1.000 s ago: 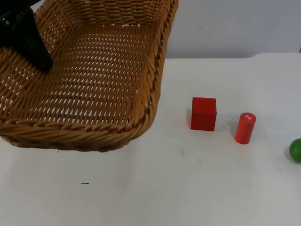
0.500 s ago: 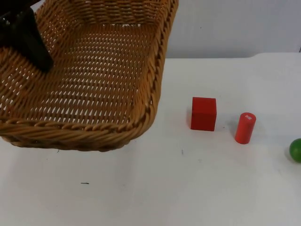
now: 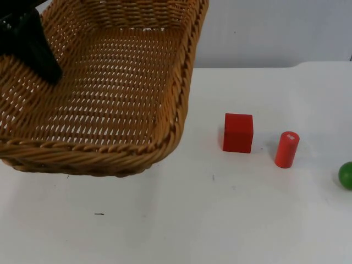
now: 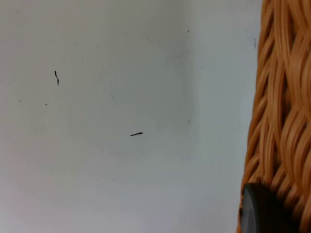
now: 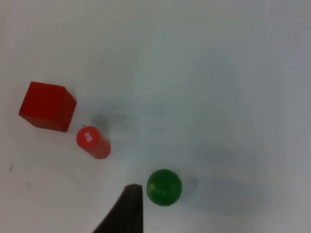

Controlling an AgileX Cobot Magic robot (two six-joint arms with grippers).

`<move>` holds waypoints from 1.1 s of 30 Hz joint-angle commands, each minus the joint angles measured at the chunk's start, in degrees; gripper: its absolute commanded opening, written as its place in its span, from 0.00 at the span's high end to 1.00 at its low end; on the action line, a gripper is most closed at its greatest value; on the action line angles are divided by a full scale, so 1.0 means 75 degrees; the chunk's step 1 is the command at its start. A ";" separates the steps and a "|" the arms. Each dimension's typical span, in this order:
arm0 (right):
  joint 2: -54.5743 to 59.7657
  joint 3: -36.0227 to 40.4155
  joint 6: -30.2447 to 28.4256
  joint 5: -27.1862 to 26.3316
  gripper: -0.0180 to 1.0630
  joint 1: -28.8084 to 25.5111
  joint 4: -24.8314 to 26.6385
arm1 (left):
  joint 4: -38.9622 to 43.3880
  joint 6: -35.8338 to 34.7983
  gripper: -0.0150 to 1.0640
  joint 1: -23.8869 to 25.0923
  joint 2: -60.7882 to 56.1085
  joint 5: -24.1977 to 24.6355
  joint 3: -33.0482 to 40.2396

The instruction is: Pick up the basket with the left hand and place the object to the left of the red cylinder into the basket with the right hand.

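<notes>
The bare white worktop [image 3: 181, 220] lies nearest the top camera, smooth and matt, with a few dark specks on it. Behind it, the wicker basket [image 3: 110, 93] hangs lifted and tilted, its open mouth turned toward the camera. It is woven of tan cane, with a thick braided rim and an open lattice floor. The left end effector [image 3: 30, 41] is pressed together on the basket's rim at the upper left, and in the left wrist view one black fingertip [image 4: 262, 208] lies against the weave, so the first step appears done.

What remains is the right arm's part. The red cube [image 3: 238, 132], a flat-faced, sharp-edged block (probably painted wood), sits on the worktop just left of the red cylinder [image 3: 286, 149], close but apart. The cylinder stands slightly tilted, with a small white mark on its top face. A glossy green ball [image 3: 346, 175] lies further right.

The right end effector [image 5: 127, 208] hovers above the ball, well apart from the cube; whether it is spread or closed cannot be told. The next move would call for shifting it across past the cylinder, coming down over the cube's flat sides, and avoiding a knock to the cylinder beside it
</notes>
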 commanded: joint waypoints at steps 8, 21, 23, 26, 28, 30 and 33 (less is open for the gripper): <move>0.0178 -0.0078 -0.0885 -0.0040 0.01 -0.0042 -0.0045 | -0.0253 0.0207 0.99 -0.0003 -0.0131 0.0036 -0.0006; 0.0178 -0.0078 -0.1110 -0.0137 0.01 -0.0042 0.0187 | -0.0264 0.0227 0.99 -0.0003 -0.0131 0.0036 -0.0006; 0.0178 -0.0078 -0.1224 -0.0461 0.01 -0.0042 0.0238 | -0.0280 0.0227 0.99 -0.0003 -0.0131 0.0036 -0.0006; 0.0178 -0.0116 -0.1415 -0.0813 0.01 -0.0042 0.0238 | -0.0352 0.0227 0.99 -0.0003 -0.0131 0.0036 -0.0006; 0.0278 -0.0254 -0.1604 -0.0922 0.01 -0.0042 0.0238 | -0.0338 0.0227 0.99 -0.0003 -0.0131 0.0036 -0.0006; 0.0366 -0.0378 -0.1675 -0.0942 0.01 -0.0042 0.0238 | -0.0338 0.0227 0.99 -0.0003 -0.0131 0.0036 -0.0006; 0.0882 -0.0888 -0.1676 -0.0767 0.01 -0.0042 0.0238 | -0.0338 0.0227 0.99 -0.0003 -0.0131 0.0036 -0.0006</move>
